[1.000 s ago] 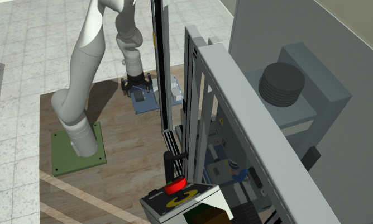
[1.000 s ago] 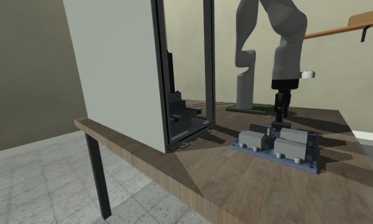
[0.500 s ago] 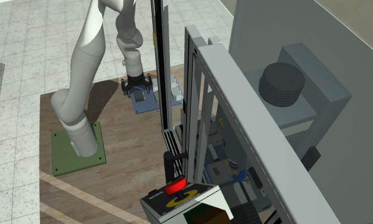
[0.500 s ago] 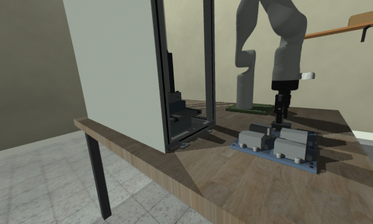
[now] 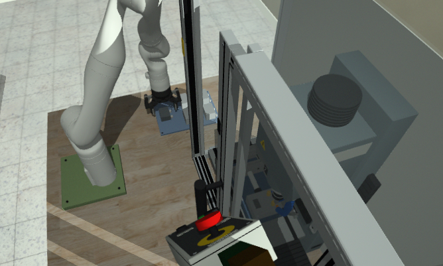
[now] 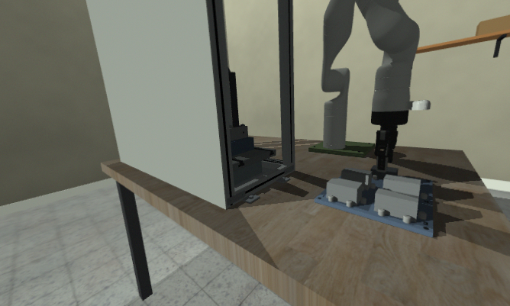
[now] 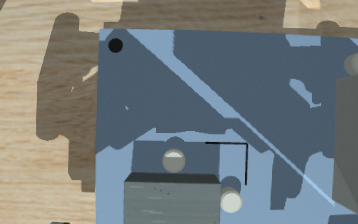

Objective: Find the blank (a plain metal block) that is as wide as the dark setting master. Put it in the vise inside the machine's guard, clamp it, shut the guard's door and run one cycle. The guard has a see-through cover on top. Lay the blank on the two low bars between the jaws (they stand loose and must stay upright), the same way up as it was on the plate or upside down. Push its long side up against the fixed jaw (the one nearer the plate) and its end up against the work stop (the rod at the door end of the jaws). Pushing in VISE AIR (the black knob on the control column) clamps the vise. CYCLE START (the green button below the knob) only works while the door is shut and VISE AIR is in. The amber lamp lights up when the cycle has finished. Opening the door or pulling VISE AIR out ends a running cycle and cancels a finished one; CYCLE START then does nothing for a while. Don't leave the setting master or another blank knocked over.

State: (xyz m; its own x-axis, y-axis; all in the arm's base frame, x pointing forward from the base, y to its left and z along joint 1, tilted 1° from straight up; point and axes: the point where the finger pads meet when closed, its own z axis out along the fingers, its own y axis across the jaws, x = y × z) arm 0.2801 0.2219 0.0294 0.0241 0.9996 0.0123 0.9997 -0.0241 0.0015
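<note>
The blue plate (image 5: pixel 180 121) lies on the table beside the guard and carries several light metal blanks (image 6: pixel 397 202) and the dark setting master (image 5: pixel 164 114). My gripper (image 5: pixel 162 105) (image 6: pixel 383 166) is open and stands straight down over the master, with its fingertips just above it or at its top. In the wrist view the master (image 7: pixel 170 197) sits at the bottom edge against two white pegs (image 7: pixel 173 160), and a light blank (image 7: pixel 355 145) is at the right edge. My fingers are out of that view. Nothing is held.
The guard (image 5: pixel 298 138) stands to the right of the plate, with its door opening (image 6: pixel 256 101) facing the plate and the vise (image 6: pixel 244 155) inside. The control column with a red button (image 5: pixel 209 221) is at the near end. The arm's green base (image 5: pixel 93 178) is to the left.
</note>
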